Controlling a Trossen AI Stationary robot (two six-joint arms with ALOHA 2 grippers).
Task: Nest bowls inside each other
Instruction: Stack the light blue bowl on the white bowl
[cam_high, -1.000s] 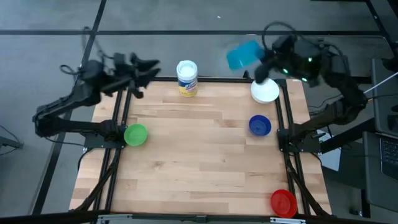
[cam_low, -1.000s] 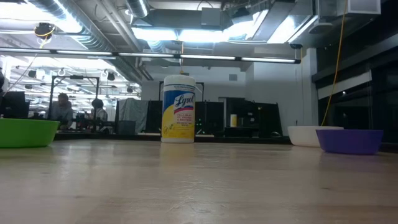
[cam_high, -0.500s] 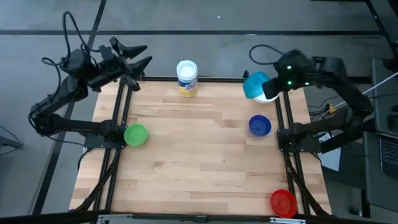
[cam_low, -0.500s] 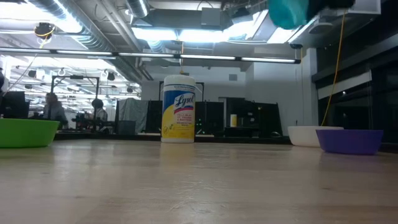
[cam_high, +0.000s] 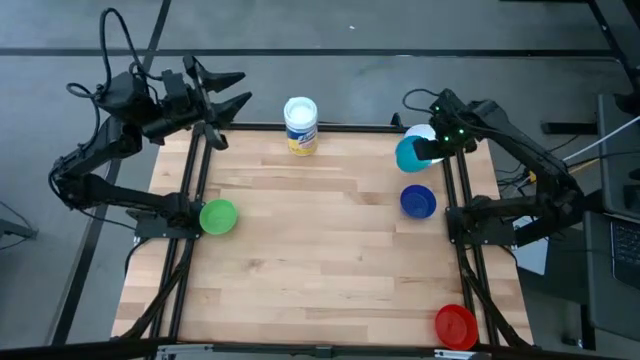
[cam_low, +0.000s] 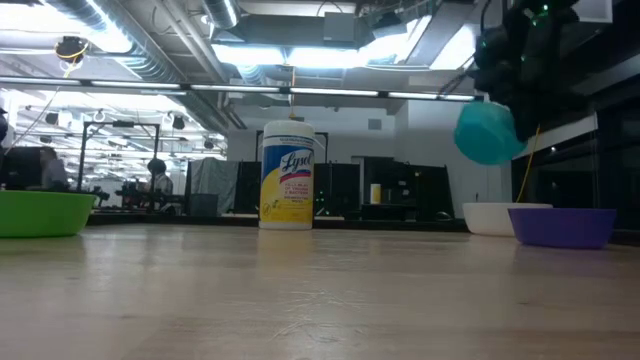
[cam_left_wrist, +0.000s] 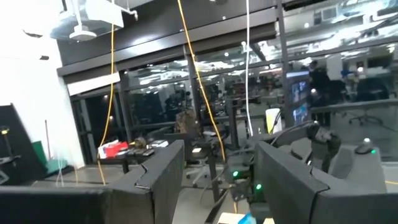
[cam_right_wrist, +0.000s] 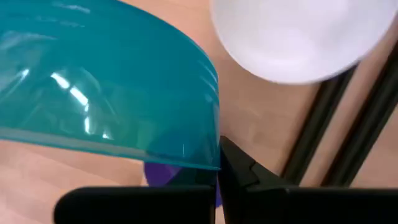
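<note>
My right gripper (cam_high: 428, 150) is shut on the light blue bowl (cam_high: 408, 154), which hangs tilted in the air (cam_low: 487, 132) over the table's far right corner. The white bowl (cam_high: 428, 134) stands on its base just beyond it (cam_right_wrist: 298, 37). The dark blue bowl (cam_high: 417, 201) rests on the table nearer along the right edge. The green bowl (cam_high: 218, 216) sits at the left edge, the red bowl (cam_high: 455, 325) at the near right corner. My left gripper (cam_high: 232, 90) is raised beyond the far left corner, open and holding nothing (cam_left_wrist: 221, 180). My right gripper pinches the light blue bowl's rim (cam_right_wrist: 208, 155) between its two fingers (cam_right_wrist: 242, 174). The fingers point steeply down from above. The bowl is lifted clear of the table and tilted, hanging below the gripper, partly over the white bowl.
A white canister with a yellow label (cam_high: 300, 124) stands upright at the middle of the far edge (cam_low: 287, 175). Black frame rails (cam_high: 458, 190) run along the table's left and right sides. The wooden table top (cam_high: 320, 250) is bare across its middle and near part.
My right gripper has swung from beyond the far edge toward the table and come down, tipping to point downward. It carried the light blue bowl from high up to just above the far right corner beside the white bowl. My left gripper has risen a little and rolled, staying open.
</note>
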